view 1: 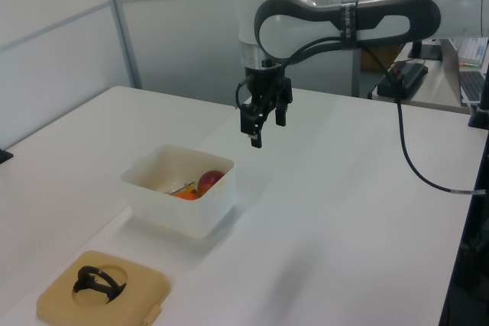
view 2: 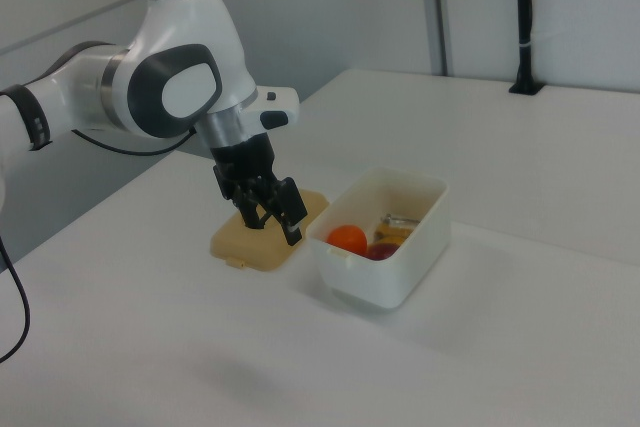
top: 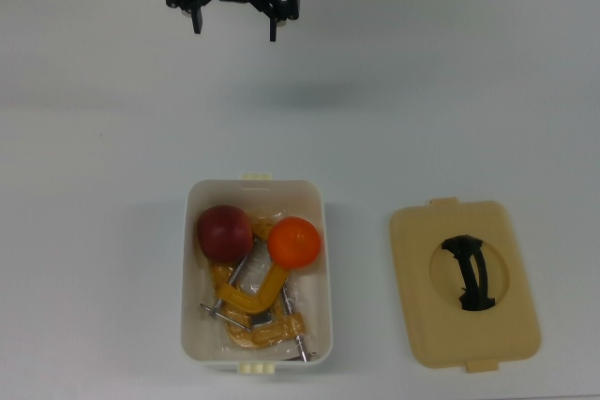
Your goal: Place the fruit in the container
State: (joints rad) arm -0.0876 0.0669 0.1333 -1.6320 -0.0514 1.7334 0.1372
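The white container (top: 188, 278) holds both fruits side by side: a dark red apple (top: 224, 232) and a bright orange (top: 294, 241). In the left view the apple (view 1: 210, 181) and a bit of the orange (view 1: 186, 195) show over the container's rim (view 1: 177, 215). The right view shows the orange (view 2: 348, 239) and the apple (view 2: 380, 251) in the container (view 2: 390, 272). My gripper (top: 235, 31) hangs open and empty, high above the table and well away from the tub, toward the top view's upper edge. It also shows as gripper (view 1: 267, 129) and gripper (view 2: 273, 228).
Yellow-orange metal clamps (top: 253, 304) lie in the tub under and beside the fruits. A flat tan lid (top: 464, 325) with a black handle (top: 469, 272) rests on the table at the tub's right in the top view. A black cable (view 1: 412, 169) trails from the arm.
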